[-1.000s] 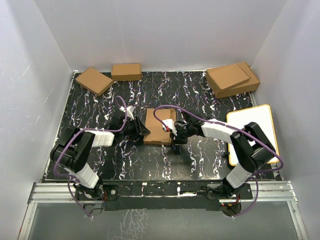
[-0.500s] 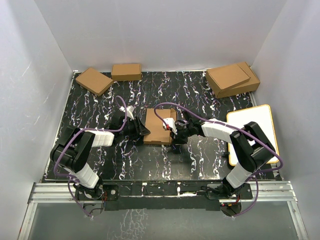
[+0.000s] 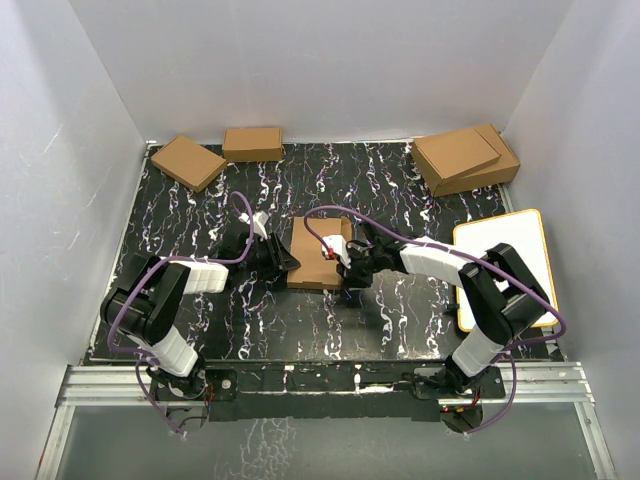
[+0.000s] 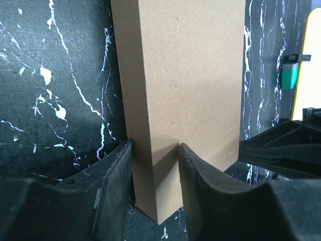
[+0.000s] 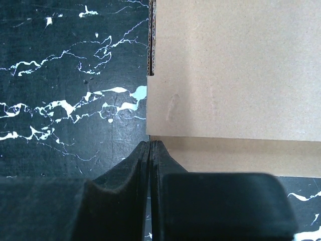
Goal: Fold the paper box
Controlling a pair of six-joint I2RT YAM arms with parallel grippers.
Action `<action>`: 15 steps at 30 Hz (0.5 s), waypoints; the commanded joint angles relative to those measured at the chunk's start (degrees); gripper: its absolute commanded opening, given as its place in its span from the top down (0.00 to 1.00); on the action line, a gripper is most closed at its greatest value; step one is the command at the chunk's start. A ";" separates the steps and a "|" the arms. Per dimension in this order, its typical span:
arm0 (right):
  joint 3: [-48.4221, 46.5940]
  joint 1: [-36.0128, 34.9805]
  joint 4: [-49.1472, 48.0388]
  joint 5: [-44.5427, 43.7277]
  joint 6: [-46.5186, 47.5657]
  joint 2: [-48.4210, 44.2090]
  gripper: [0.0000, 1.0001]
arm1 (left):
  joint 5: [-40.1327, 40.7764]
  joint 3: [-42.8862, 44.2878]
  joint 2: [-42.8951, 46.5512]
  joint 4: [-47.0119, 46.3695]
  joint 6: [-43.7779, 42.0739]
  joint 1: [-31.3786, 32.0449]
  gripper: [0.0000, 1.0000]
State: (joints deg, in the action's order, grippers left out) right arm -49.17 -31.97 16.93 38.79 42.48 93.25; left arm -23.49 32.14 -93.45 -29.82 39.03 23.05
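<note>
The paper box point(image 3: 316, 252) is a thin, closed brown cardboard box lying flat at the middle of the table. My left gripper point(image 3: 289, 262) is shut on its left edge. In the left wrist view the box point(image 4: 185, 75) stands between the two fingers point(image 4: 113, 188), which press on both faces near a corner. My right gripper point(image 3: 349, 268) is at the box's right edge. In the right wrist view its jaws are pressed together, with the fingertips point(image 5: 150, 148) touching the box point(image 5: 230, 70) at its near corner; nothing shows between them.
Two small brown boxes point(image 3: 188, 162) point(image 3: 252, 143) lie at the back left. Two larger stacked brown boxes point(image 3: 465, 158) sit at the back right. A white board with an orange rim point(image 3: 505, 265) lies at the right, under the right arm. White walls enclose the table.
My right gripper has moved a little to the left, closer against the box's right edge. The left gripper and the box have stayed in place.
</note>
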 commanded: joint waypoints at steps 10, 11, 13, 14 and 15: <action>-3.63 -3.36 -3.00 0.92 -3.96 1.77 0.92 | 0.46 -2.05 -2.09 7.24 -0.57 0.33 0.63; -3.76 -3.33 -2.84 0.63 -4.12 1.90 0.92 | 0.46 -2.08 -2.05 7.31 -0.61 0.33 0.63; -4.19 -3.27 -1.86 -0.11 -3.53 2.05 0.92 | 0.50 -2.23 -1.80 7.39 -0.62 0.33 0.63; -4.61 -3.12 -1.02 -0.33 -2.85 1.90 0.90 | 0.54 -2.27 -1.66 7.53 -0.62 0.33 0.63; -4.75 -2.85 -0.40 -0.25 -2.36 1.67 0.87 | 0.69 -2.32 -1.52 7.65 -0.62 0.35 0.63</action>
State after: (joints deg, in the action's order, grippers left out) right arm -51.00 -33.71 18.26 37.15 39.51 93.93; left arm -23.53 32.12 -93.45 -29.85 39.11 22.96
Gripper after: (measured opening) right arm 0.097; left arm 0.374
